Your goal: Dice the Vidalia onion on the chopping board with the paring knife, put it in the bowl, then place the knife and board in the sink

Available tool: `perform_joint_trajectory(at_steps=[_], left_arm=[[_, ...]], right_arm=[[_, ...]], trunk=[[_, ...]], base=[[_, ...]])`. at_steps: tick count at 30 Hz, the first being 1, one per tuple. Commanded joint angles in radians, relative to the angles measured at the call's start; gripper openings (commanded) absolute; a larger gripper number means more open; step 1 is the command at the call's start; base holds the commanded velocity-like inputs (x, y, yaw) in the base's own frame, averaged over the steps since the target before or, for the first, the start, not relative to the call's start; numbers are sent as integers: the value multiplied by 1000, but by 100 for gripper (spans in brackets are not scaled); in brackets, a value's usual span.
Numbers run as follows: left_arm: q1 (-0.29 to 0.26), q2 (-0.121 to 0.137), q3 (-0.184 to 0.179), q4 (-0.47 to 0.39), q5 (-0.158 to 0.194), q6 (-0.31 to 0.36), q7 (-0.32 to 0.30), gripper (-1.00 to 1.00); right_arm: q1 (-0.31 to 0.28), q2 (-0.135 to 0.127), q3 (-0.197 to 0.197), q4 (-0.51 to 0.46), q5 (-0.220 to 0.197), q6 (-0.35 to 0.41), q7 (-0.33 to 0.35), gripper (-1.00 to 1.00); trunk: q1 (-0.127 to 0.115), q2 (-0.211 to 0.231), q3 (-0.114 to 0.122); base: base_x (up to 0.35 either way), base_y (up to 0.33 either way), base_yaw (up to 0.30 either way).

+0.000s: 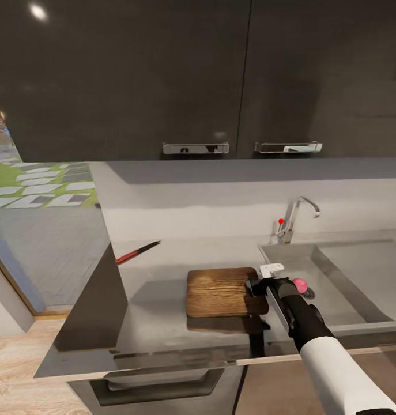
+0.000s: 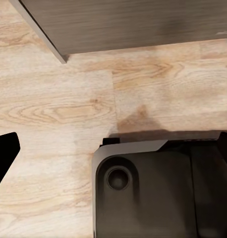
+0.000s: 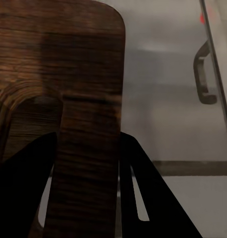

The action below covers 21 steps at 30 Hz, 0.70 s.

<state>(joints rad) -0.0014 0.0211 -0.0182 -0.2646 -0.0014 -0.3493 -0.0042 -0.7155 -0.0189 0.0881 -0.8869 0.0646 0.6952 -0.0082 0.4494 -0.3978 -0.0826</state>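
Gripping the right edge of the dark brown rectangular wooden chopping board point(image 1: 221, 291), the right end effector point(image 1: 256, 286) has its two dark fingers point(image 3: 24, 193) either side of the board's edge in the right wrist view, closed onto the wood point(image 3: 59, 99). Board is held just above the glossy grey surface point(image 1: 163, 323), near its front edge, just left of the grey steel sink point(image 1: 359, 276). Small round pinkish-red onion point(image 1: 300, 284) sits in the sink basin near its left wall, just beside the right arm's wrist. Slim red-handled paring knife point(image 1: 137, 252) with dark blade lies on the surface at its left edge, back-left of the board, well apart from it. Chrome tap with red knob point(image 1: 293, 222) stands at the sink's back left corner. Left wrist view: light wood plank floor point(image 2: 69, 109), dark robot base point(image 2: 158, 193); left end effector open, one dark fingertip point(image 2: 3, 153) at each side edge of the frame.
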Motion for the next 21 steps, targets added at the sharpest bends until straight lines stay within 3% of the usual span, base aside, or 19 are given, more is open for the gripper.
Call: perform_joint_trajectory(at_steps=[1,21], left_arm=[[0,0,-2,-1,0,-2,0,100],[0,0,-2,-1,0,-2,0,100]], right_arm=[[-1,-1,4,-1,6,6,-1,-100],[-1,0,4,-1,6,6,0,-100]], trunk=[[1,-2,-3],[1,-2,-27]], base=[[2,0,0],[0,0,0]])
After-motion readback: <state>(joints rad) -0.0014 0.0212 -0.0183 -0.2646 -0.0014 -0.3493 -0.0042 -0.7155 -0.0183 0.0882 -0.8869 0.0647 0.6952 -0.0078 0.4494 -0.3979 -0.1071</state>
